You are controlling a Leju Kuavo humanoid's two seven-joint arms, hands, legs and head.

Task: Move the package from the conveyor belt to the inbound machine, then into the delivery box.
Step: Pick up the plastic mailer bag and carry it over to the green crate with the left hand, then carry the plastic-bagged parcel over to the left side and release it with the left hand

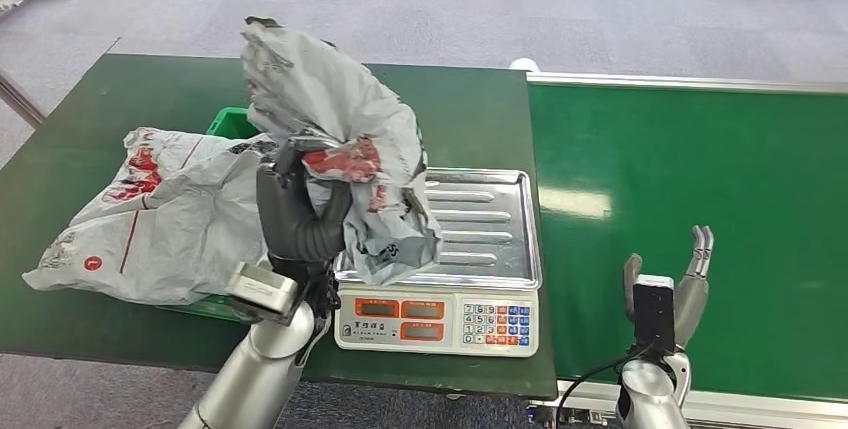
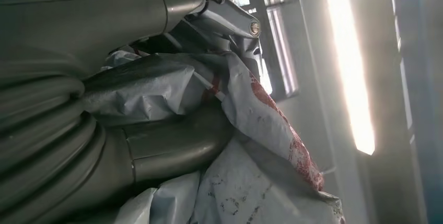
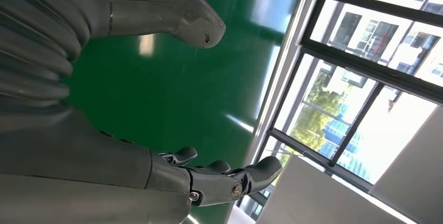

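While our left hand [image 1: 297,217] grips the grey package [image 1: 340,129] with its fingers [image 2: 172,145] clenched around the crumpled plastic, we hold it raised above the scale's steel tray [image 1: 490,224]. Our right hand [image 1: 668,294] hovers over the green conveyor belt [image 1: 700,169], fingers released and spread. A second bag [image 1: 160,214] lies on the bench [image 1: 90,119], over a green box [image 1: 232,121].

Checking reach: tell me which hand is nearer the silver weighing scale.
Left. The left hand holds a grey plastic package over the silver weighing scale; the right hand hovers above the green conveyor belt.
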